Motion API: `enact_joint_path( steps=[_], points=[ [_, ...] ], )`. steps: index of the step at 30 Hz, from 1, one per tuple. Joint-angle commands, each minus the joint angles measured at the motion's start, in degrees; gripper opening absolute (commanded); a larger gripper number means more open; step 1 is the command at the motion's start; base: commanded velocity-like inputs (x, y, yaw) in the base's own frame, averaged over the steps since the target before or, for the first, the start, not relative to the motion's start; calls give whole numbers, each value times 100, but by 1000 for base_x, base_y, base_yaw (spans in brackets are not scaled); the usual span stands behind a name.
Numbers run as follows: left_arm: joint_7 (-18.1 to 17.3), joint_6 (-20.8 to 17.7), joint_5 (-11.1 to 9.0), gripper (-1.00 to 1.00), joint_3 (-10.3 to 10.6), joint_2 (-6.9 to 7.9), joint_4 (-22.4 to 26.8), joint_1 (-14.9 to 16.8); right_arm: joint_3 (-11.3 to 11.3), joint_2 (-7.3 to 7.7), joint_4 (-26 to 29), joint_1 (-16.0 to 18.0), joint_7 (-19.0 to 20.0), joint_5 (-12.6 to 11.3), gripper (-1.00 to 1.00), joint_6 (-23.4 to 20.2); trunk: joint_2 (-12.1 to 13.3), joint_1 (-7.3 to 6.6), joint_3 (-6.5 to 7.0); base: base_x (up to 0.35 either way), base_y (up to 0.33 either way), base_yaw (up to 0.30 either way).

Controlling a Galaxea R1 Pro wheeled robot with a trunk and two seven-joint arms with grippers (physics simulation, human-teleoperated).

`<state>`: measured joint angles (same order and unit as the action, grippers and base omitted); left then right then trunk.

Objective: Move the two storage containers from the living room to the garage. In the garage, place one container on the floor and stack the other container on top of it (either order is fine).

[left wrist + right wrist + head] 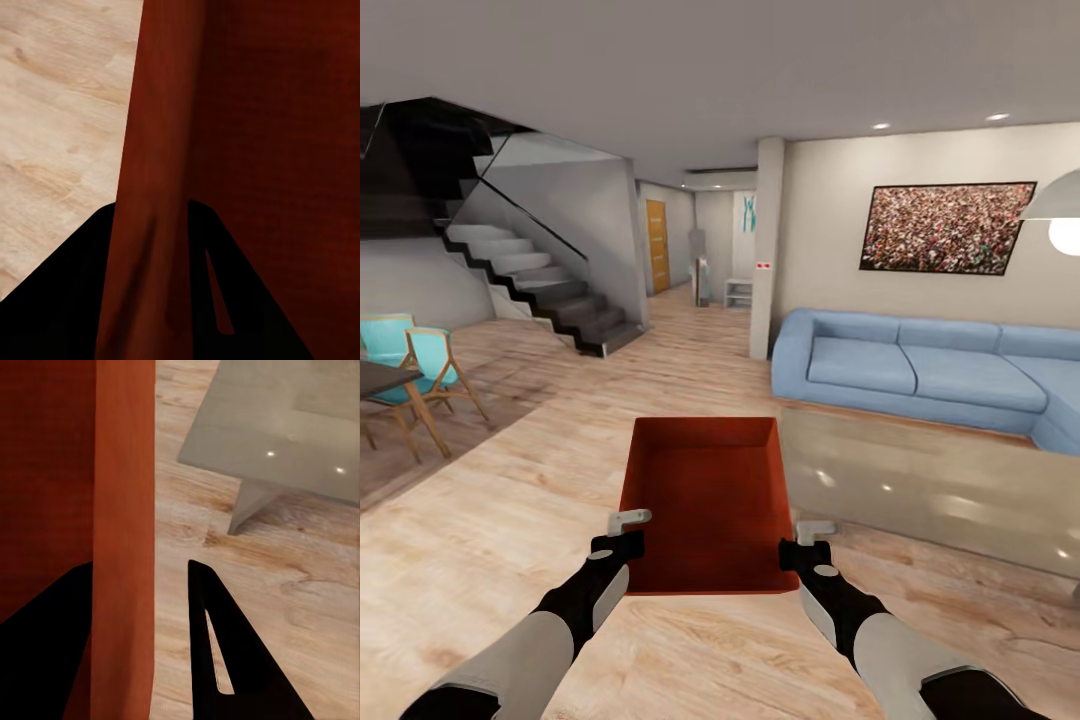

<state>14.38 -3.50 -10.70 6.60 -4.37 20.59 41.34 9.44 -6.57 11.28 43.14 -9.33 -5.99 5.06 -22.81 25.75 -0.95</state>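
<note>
The left gripper (622, 530) is clamped over the left wall of the storage container (705, 500), which is held above the wood-plank floor (490, 520). Its right wall is straddled by the right gripper (805, 540), one finger (214, 652) seemingly not touching, beside a glass table (940, 490).

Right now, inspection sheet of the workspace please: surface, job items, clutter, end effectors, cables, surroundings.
Surface: light wood-plank floor.
Job items: one orange-red storage container, open side up, held between both arms; no second container seen.
Clutter: glass coffee table close beside the container on the right.
End effectors: left end effector straddles the container's left wall; right end effector straddles the right wall, a finger outside it.
Cables: nothing seen.
Surroundings: blue sofa, staircase, turquoise chairs, wall picture.
</note>
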Motion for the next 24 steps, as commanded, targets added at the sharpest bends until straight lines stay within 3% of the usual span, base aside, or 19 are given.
enact_joint_path(
  steps=[1, 17, 24],
  points=[
    [188, -37, 85, -100, -48, -2, 24, 6, 35, -3, -13, 2, -26, -87, -100, 21, -11, 3, -10, 0, 0, 267],
    [188, -37, 87, -100, -47, -2, 24, 6, 40, -3, -17, 2, -29, -72, -100, 21, -11, 3, -10, 0, 0, 264],
    [180, -37, 86, -100, -46, -2, 21, 6, 33, -3, -16, 2, -25, -61, -100, 17, -11, 3, -10, 42, 0, 55]
  ],
)
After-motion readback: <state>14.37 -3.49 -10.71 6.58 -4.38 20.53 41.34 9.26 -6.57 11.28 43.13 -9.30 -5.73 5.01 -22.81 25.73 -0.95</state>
